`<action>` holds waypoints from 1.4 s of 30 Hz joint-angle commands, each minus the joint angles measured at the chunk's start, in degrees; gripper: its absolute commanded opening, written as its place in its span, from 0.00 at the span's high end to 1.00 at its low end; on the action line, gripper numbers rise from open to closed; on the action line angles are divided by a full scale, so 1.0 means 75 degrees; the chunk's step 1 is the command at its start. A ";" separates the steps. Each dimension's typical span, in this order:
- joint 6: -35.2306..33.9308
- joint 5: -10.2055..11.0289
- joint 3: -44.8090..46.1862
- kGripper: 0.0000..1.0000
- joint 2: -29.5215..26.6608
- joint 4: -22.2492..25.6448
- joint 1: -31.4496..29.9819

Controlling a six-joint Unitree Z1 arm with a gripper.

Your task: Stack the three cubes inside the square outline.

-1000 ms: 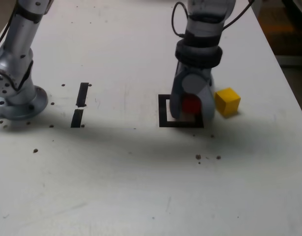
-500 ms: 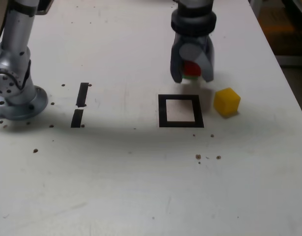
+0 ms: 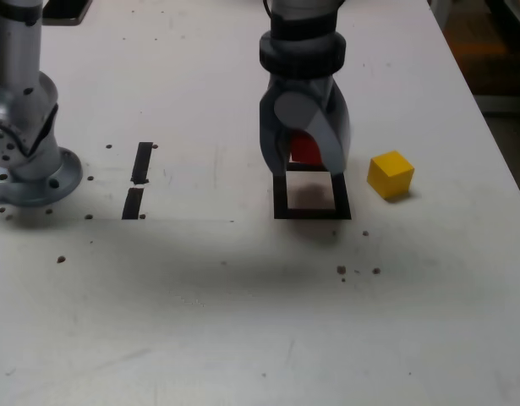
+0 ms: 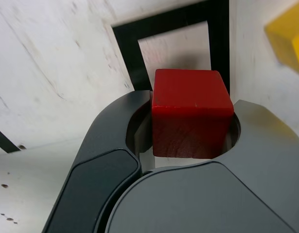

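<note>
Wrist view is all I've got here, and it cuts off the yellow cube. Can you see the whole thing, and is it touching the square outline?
Observer: Yes, the exterior view shows the yellow cube whole within the picture, on its right of the square outline, with a gap between them.

Operator: I also get one bit of black tape at the picture's edge, away from the outline. Is there more of it?

Observer: The exterior view shows two short black tape strips, nearly end to end with a small gap, on its left of the outline.
</note>
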 commanded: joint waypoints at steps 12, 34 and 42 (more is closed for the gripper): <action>-0.0054 -0.0238 0.0588 0.85 0.0221 -0.0514 -0.0002; -0.0048 -0.0095 0.0568 0.48 0.0593 -0.0887 0.0071; 0.0011 -0.0125 0.0555 0.29 0.0629 -0.0958 0.0071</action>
